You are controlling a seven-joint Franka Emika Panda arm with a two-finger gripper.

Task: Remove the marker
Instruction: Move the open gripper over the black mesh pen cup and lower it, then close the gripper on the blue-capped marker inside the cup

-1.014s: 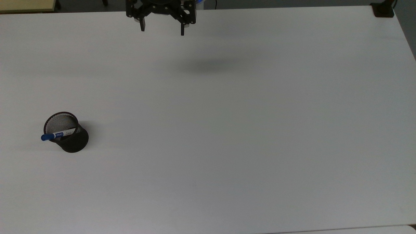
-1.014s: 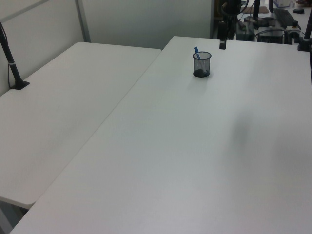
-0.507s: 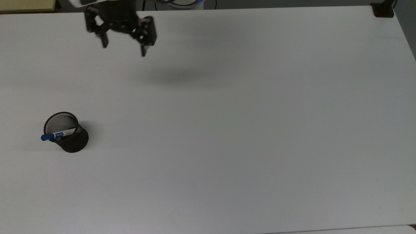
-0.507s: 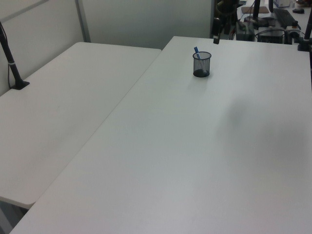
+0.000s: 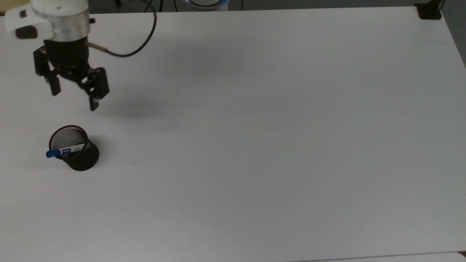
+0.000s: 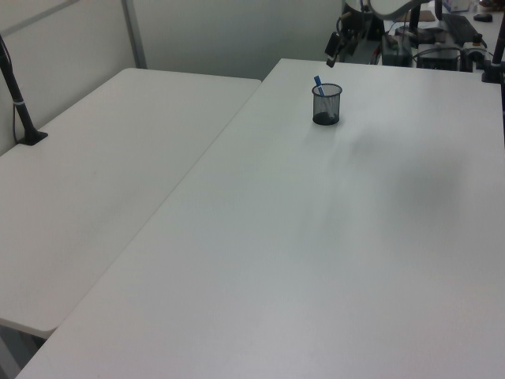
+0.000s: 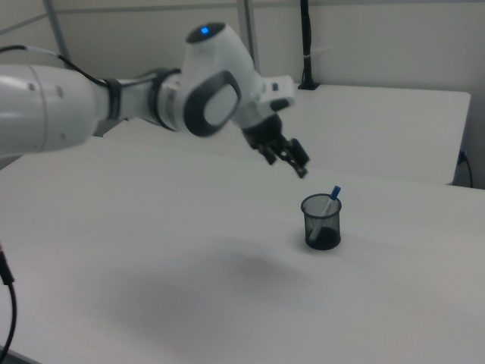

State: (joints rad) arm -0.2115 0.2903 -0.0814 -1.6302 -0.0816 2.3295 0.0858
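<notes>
Nearest to the right view's camera, the white table was a flat, smooth, matte surface with a soft grey shadow on it. Behind this shadow, in the lower right of the right view, stood the black mesh cup, a round cup of fine wire net, a little narrower at the bottom and see-through at the walls. The marker was inside this cup. It was a slim rod with a white barrel and a blue cap, it leaned against the rim, and its blue cap stuck out above the rim.

In the top view the cup sat in the lower left part of the frame, and the marker lay slanted across its round opening, the blue cap passing over the rim toward the top view's left.

Farther back, the gripper hung in the air in the upper left of the top view, above the cup in the frame and well apart from it. Its two black, angular fingers were spread wide with nothing between them. In the right view the gripper pointed down and to the right view's right. Behind it came the arm, made of rounded, glossy white shells with dark joints, and a thin black cable curved from the wrist.

In the left view the cup was far away, in the upper part of the frame.
</notes>
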